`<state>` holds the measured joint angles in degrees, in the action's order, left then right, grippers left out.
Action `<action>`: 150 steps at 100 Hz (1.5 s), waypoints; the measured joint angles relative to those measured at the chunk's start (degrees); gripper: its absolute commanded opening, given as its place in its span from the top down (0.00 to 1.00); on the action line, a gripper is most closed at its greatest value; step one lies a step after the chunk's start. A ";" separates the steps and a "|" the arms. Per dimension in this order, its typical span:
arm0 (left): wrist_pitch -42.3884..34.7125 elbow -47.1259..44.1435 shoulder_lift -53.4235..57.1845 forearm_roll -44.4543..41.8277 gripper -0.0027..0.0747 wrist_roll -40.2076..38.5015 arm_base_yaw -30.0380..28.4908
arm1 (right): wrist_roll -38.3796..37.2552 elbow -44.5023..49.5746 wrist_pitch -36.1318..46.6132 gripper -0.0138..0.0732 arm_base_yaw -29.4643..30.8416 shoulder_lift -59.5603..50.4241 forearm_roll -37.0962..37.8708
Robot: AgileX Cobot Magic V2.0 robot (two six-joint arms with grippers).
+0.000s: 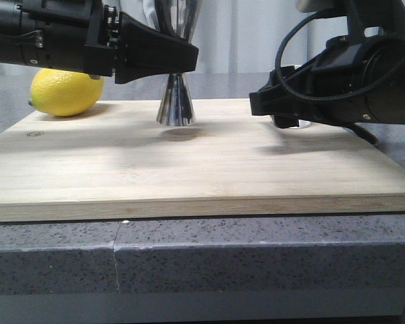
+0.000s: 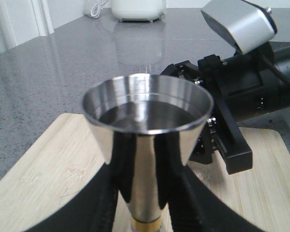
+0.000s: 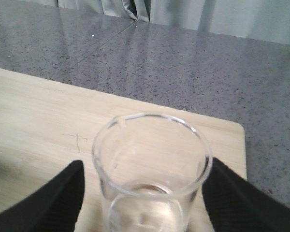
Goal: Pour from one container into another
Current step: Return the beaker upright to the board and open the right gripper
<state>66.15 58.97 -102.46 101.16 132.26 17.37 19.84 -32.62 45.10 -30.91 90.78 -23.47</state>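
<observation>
A pale wooden board (image 1: 189,162) lies on a grey speckled counter (image 1: 256,256) and carries everything in play. Toward its far edge, a little left of centre, stands the steel jigger (image 1: 176,101), upright on its lower cone with a dark shadow just in front of its foot. The left gripper (image 1: 182,59) reaches in from the left at the height of the jigger's waist, and its black fingers (image 2: 106,193) sit on either side of the narrow neck, above the gold band. They look closed against the metal, and the contact itself lies in the lower middle of the left wrist view. That view looks down into the upper cup (image 2: 147,108), whose inside shows a dark, glossy surface low down – liquid or mere reflection, I cannot tell.

On the right side of the board, also near the far edge, stands the glass beaker (image 3: 152,169), upright, its rolled rim and small lip clear in the right wrist view; from the front only its base (image 1: 291,123) peeps out below the arm. The right gripper (image 3: 145,193) straddles it – one black finger (image 3: 48,198) on each side, both close to the glass, with a sliver of board showing between finger and wall, so the hold is not proven. The beaker looks empty or nearly so.

A yellow lemon (image 1: 66,91) rests at the far left corner of the board, well apart from both vessels
</observation>
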 measured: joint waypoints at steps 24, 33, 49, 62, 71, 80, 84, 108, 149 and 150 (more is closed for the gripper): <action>0.00 0.00 0.00 0.00 0.72 0.00 0.00 | 0.00 0.00 -5.70 0.28 0.00 -4.32 0.00; 0.00 0.00 0.00 0.00 0.72 0.00 0.00 | 0.00 0.00 -11.95 0.28 0.00 -8.32 -0.26; 0.00 0.00 0.00 0.00 0.72 0.00 0.00 | 0.24 0.00 -25.57 0.28 1.44 -16.00 -0.48; 0.00 0.00 0.00 0.00 0.72 0.00 0.00 | 0.64 0.00 -35.55 0.28 4.37 -22.00 -0.51; 0.00 0.00 0.00 0.00 0.72 0.00 0.00 | 1.59 0.00 -42.38 0.29 6.67 -25.69 -0.51; 0.00 0.00 0.00 0.00 0.72 0.00 0.00 | 2.09 0.00 -48.87 0.29 8.64 -29.68 -0.05; 0.00 0.00 0.00 0.00 0.72 0.00 0.00 | 2.21 0.00 -51.66 0.29 9.38 -31.52 0.33; 0.00 0.00 0.00 0.00 0.72 0.00 0.00 | 2.43 0.00 -62.74 0.29 11.00 -40.38 2.46; 0.00 0.00 0.00 0.00 0.72 0.00 0.00 | 2.43 0.00 -65.80 0.29 11.00 -43.73 4.80; 0.00 0.00 0.00 0.00 0.72 0.00 0.00 | 2.43 0.00 -65.80 0.29 11.00 -43.73 4.79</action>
<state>66.15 58.97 -102.46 101.16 132.26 17.37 22.27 -32.62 -20.70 -19.91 47.05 -18.68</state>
